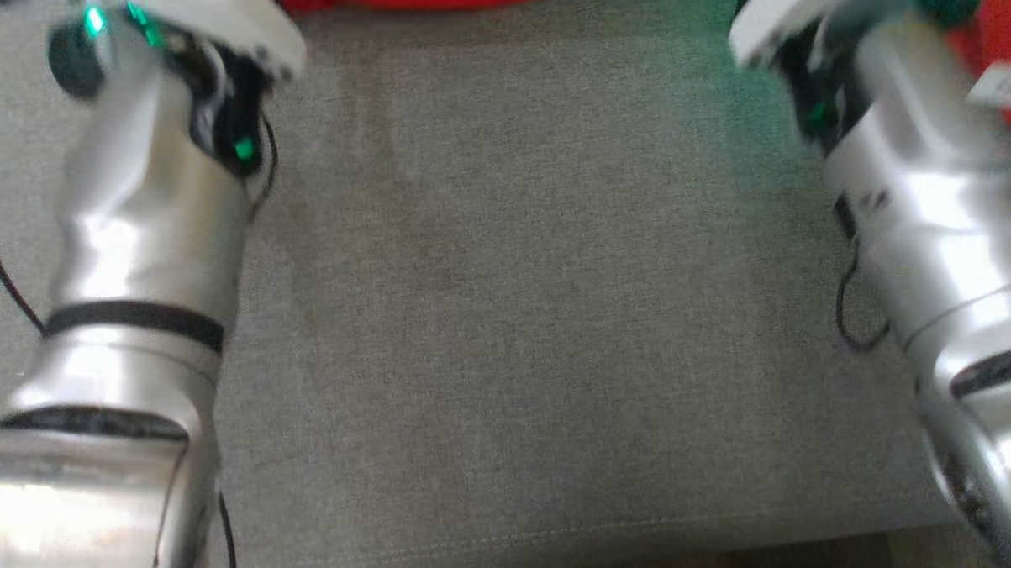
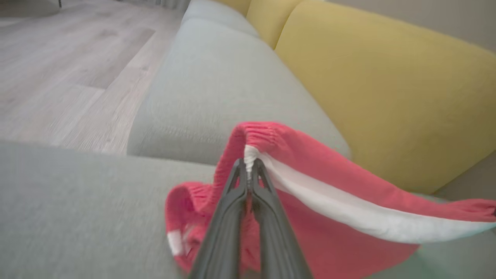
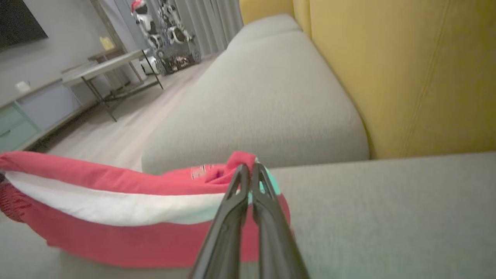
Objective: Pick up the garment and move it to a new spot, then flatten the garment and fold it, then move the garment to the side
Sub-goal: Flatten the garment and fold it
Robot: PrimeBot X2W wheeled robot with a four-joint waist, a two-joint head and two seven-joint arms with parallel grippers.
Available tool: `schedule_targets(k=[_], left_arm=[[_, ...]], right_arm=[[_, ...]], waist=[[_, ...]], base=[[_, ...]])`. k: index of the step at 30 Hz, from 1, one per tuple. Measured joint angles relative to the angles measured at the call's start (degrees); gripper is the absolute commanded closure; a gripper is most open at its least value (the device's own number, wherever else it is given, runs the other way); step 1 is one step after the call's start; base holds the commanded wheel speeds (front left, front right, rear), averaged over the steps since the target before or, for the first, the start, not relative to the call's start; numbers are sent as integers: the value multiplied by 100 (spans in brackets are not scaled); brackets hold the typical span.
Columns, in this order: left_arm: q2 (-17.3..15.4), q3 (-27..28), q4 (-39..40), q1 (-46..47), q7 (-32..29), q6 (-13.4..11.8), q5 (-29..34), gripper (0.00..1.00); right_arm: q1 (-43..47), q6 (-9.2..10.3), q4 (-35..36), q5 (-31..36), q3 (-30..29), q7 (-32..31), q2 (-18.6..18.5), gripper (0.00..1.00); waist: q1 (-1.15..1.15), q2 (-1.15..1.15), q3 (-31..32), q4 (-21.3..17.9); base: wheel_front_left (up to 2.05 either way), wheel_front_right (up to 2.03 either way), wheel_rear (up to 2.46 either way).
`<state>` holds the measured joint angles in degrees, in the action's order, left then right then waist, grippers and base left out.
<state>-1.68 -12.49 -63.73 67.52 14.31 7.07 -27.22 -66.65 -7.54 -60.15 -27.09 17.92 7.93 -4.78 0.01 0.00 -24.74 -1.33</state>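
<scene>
Red garment point(image 2: 317, 166) with a white band, small label point(image 3: 199, 171) too blurred to read, left gripper point(image 2: 248, 166) pinched shut on the band's end, right gripper point(image 3: 250, 168) clamped on a red fold, garment stretched between both over the grey sofa seat point(image 1: 540, 316), at twelve o'clock in the head view

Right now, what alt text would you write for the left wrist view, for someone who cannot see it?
The left gripper, its two dark fingers shut, pinches the edge of a red garment with a white stripe, over a grey sofa seat. Yellow back cushions stand to the right and a wooden floor lies to the left.
</scene>
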Motion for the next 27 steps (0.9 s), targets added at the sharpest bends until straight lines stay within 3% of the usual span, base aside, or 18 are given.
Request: schedule_targets(k=[6,14,19,27], left_arm=[[21,-108,185,-933,15,-96,213,100],[25,100,1809,-2724,16,-254,535,100],[16,170,2787,-3986,16,-255,658,100],[-1,16,3998,-5717,16,-313,879,100]], right_arm=[[744,0,-386,-80,365,416,15,100],[1940,0,74,-414,447,628,-75,100],[2860,0,869,-408,281,662,-158,100],[5035,0,2412,-11,-454,634,-183,100]], waist=[[0,0,-45,48],[0,0,190,19],[0,0,446,19],[-1,0,923,67]], base=[[0,0,0],[0,0,0],[0,0,0],[0,0,0]])
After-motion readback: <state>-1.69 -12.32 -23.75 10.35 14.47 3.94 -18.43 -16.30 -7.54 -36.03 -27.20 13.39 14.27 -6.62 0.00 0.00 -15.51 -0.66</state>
